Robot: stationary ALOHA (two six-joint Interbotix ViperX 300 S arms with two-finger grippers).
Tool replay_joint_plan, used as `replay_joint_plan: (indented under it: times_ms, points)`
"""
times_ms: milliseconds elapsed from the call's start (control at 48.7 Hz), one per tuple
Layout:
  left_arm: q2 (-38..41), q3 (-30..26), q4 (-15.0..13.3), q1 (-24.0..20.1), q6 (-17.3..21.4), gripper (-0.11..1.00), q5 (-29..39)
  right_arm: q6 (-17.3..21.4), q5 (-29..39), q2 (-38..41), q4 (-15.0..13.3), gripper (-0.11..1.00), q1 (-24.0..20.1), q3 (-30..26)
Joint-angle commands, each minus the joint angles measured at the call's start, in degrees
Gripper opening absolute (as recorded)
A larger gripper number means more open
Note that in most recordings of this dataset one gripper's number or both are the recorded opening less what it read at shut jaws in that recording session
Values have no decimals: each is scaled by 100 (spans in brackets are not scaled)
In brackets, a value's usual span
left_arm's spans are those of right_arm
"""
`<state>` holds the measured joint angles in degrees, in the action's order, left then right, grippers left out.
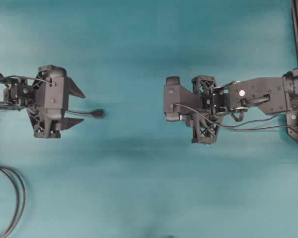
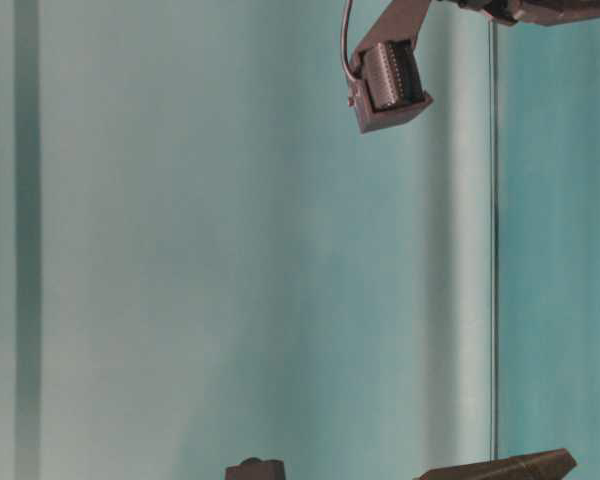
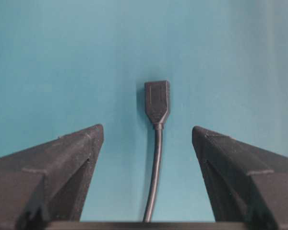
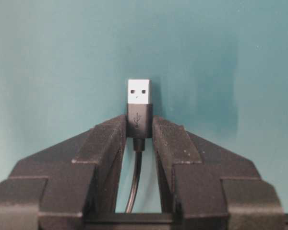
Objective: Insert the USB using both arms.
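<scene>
Right gripper (image 4: pixel 139 125) is clamping the USB (image 4: pixel 138 103); left gripper (image 3: pixel 148 139) is straddling the socket (image 3: pixel 157 100), jaws apart. Next: grab socket, align.

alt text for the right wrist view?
The right gripper is closed on the dark body of the USB, its silver tip pointing up and away past the fingertips. The thin dark cable runs back between the fingers over a teal table.

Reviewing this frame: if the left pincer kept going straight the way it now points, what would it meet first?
Probably the dark socket, which lies on the teal table centred ahead of the left pincer, its cable running back between the open fingers. Whether the fingers would pass over it is unclear, since height is hard to judge.
</scene>
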<state>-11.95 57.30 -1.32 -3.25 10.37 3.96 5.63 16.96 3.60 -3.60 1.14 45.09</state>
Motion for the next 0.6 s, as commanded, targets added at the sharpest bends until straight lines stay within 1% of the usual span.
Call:
replay_joint_plan:
  times_ms: [0, 123, 575]
  points:
    - [-9, -105, 18, 0, 88, 86, -62, -9, -105, 167, -18, 24, 44, -88]
    - [62, -123, 9, -9, 88, 86, -62, -26, -105, 176, -18, 22, 44, -88]
    - [448, -264, 18, -9, 88, 85, -62, 0, -97, 176, -26, 22, 44, -105]
